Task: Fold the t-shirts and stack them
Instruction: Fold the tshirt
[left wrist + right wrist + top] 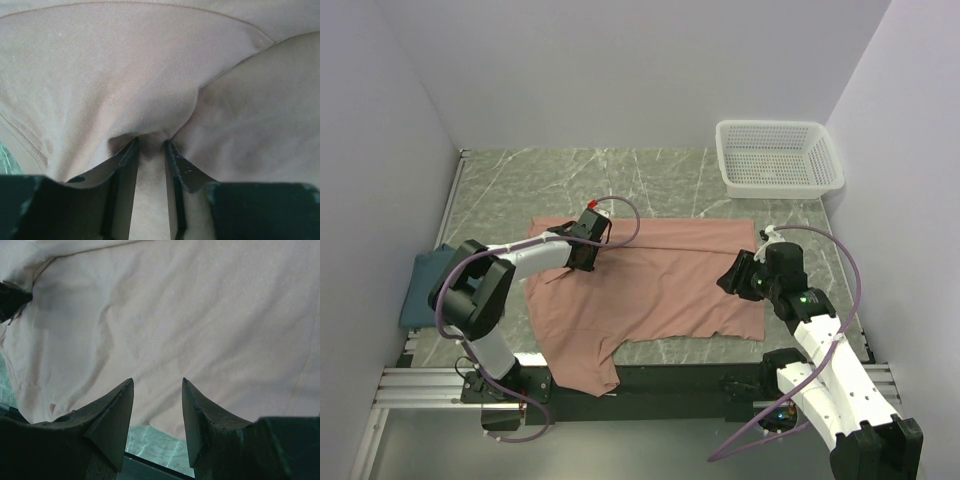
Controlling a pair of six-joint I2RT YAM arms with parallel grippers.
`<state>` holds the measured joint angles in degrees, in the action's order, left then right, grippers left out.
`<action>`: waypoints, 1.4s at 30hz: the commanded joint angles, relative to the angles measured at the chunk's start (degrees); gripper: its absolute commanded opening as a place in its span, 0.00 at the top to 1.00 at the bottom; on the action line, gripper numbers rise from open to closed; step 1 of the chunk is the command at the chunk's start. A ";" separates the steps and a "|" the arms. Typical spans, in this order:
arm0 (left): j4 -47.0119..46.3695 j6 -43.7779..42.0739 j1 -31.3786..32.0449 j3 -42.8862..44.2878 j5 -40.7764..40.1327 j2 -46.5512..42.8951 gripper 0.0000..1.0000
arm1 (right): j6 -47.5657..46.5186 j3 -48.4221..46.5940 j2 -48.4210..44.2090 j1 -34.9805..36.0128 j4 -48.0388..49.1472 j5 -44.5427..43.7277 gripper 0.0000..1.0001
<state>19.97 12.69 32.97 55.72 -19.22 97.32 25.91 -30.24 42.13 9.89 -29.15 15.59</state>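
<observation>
The salmon-pink t-shirt (660, 285) lies spread across the middle of the table, with its far edge folded over and one part hanging past the near edge. My left gripper (586, 250) rests on its upper left part. In the left wrist view the gripper (151, 142) is closing on a puckered fold of the pink cloth (125, 75). My right gripper (731, 275) hovers over the shirt's right side. In the right wrist view the right gripper (157, 381) is open and empty above the cloth (175, 315). The dark teal-blue t-shirt (423, 285) lies folded at the table's far left edge.
A white mesh basket (778, 157) stands at the back right corner. Green marble tabletop (620, 180) shows behind the shirt and at its near edge (150, 437). Grey walls close in the left, back and right sides. A metal rail (420, 385) runs along the front.
</observation>
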 commanded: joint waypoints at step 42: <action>12.12 18.86 -8.96 1.86 15.00 -17.06 0.21 | 13.63 -2.71 21.99 12.33 30.79 12.71 0.45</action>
<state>34.83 26.48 29.04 60.73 -2.17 86.32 34.35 -30.02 58.15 18.20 -9.85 27.00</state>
